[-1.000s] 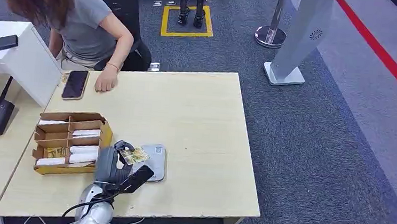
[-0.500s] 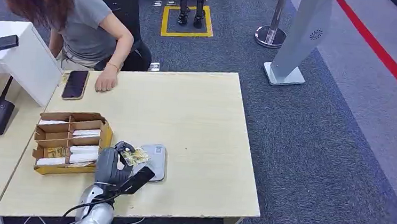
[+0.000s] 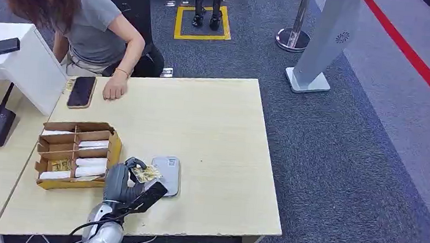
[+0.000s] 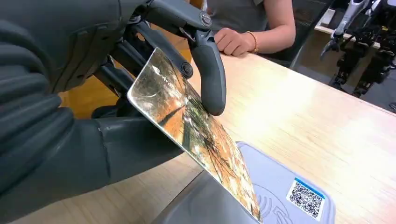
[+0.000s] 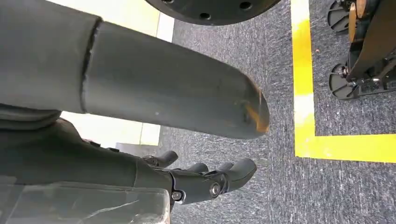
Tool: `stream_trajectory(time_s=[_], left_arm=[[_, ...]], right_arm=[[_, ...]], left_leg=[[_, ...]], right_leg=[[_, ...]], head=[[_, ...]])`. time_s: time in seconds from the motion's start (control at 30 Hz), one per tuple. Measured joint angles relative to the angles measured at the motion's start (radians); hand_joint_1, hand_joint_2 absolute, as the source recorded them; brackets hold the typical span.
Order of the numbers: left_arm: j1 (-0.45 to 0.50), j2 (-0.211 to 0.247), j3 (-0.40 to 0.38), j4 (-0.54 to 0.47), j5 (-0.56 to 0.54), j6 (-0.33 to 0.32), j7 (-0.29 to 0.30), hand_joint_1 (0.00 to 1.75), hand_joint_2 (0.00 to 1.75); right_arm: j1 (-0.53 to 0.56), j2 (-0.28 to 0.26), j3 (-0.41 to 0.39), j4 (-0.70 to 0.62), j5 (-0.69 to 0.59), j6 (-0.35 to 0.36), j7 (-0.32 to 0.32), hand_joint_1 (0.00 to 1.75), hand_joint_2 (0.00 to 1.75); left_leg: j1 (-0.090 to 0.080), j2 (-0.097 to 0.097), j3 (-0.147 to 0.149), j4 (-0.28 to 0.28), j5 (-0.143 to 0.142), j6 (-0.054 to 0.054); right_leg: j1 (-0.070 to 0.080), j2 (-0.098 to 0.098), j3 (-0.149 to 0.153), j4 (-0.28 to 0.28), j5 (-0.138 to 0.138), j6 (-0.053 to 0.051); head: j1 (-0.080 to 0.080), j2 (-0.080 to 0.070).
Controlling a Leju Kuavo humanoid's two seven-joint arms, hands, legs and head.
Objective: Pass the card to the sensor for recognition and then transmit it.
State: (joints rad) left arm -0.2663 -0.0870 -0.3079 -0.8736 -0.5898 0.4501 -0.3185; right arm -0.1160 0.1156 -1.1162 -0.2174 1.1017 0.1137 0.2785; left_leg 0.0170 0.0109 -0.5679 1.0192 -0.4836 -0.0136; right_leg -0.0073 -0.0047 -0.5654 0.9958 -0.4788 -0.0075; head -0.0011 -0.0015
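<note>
A QR code label [image 4: 305, 198] is being shown on the sensor [image 3: 166, 174]; the card [image 4: 196, 131] is being pinched by the left hand [image 3: 122, 181] beside a cardboard box [image 3: 76, 155].

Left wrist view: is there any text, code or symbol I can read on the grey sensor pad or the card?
Flat grey sensor pad: a blue-edged QR code sticker, plus faint curved wave marks beside it; no readable words.
Glossy picture card held by the left hand: orange and green image, no legible text.
Nothing else is readable here.
</note>
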Motion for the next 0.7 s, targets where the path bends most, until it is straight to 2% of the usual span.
stream_trajectory(time_s=[0.27, 0.7], left_arm=[[-0.001, 0.000, 0.000, 0.011, 0.003, -0.002, -0.001, 1.75, 1.75], [-0.006, -0.010, -0.012, 0.032, 0.027, 0.026, -0.071, 1.75, 1.75]], right_arm=[[0.000, 0.000, 0.000, 0.000, 0.000, 0.002, 0.000, 0.00, 0.00], [-0.003, 0.000, 0.011, 0.002, 0.001, 0.005, -0.009, 0.00, 0.00]], left_leg=[[0.000, 0.000, 0.000, 0.000, 0.000, 0.000], [0.000, 0.000, 0.000, 0.000, 0.000, 0.000]], right_leg=[[0.000, 0.000, 0.000, 0.000, 0.000, 0.000], [0.000, 0.000, 0.000, 0.000, 0.000, 0.000]], head=[[0.000, 0.000], [0.000, 0.000]])
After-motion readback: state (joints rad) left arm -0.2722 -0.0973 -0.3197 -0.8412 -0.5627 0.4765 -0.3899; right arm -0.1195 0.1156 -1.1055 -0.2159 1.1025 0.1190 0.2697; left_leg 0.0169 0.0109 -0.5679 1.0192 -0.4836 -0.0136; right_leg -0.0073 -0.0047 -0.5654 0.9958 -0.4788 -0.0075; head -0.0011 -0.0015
